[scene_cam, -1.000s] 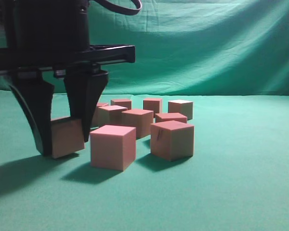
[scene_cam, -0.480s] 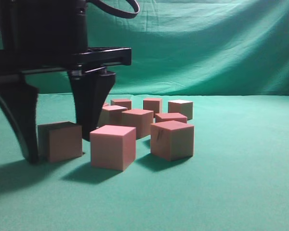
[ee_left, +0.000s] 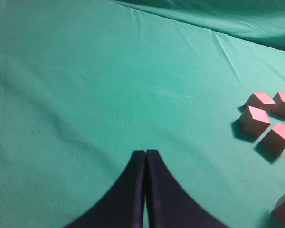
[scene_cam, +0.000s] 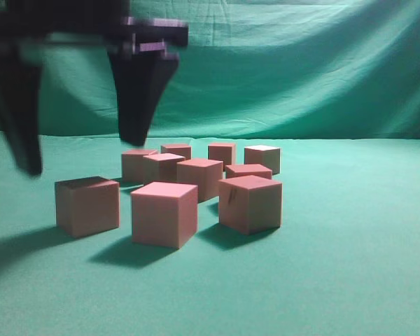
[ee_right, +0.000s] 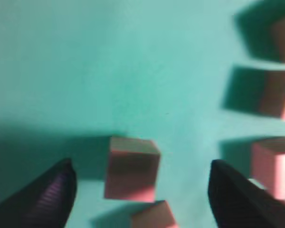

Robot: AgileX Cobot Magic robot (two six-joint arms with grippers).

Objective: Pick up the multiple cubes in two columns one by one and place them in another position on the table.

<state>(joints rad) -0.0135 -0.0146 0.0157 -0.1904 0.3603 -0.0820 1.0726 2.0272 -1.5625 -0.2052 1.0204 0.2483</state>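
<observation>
Several pinkish-red cubes stand on the green table (scene_cam: 350, 266). The leftmost cube (scene_cam: 87, 205) sits alone on the cloth, beside a nearer cube (scene_cam: 164, 213) and another (scene_cam: 250, 203). My right gripper (scene_cam: 82, 154) hangs open above that leftmost cube, blurred, its fingers clear of it. From the right wrist, the same cube (ee_right: 132, 168) lies below and between the wide-apart fingers of the right gripper (ee_right: 141, 166), touching neither. My left gripper (ee_left: 146, 152) is shut and empty over bare cloth, with cubes (ee_left: 254, 118) off to its right.
More cubes (scene_cam: 199, 176) stand in rows behind the front ones, back to the far cube (scene_cam: 262, 158). In the right wrist view other cubes (ee_right: 275, 166) lie to the right and one (ee_right: 154, 216) just below. A draped green backdrop (scene_cam: 301, 70) closes the rear.
The right gripper's fingers spread apart, let go of the leftmost cube and lifted upward. The cube stays resting on the cloth.
</observation>
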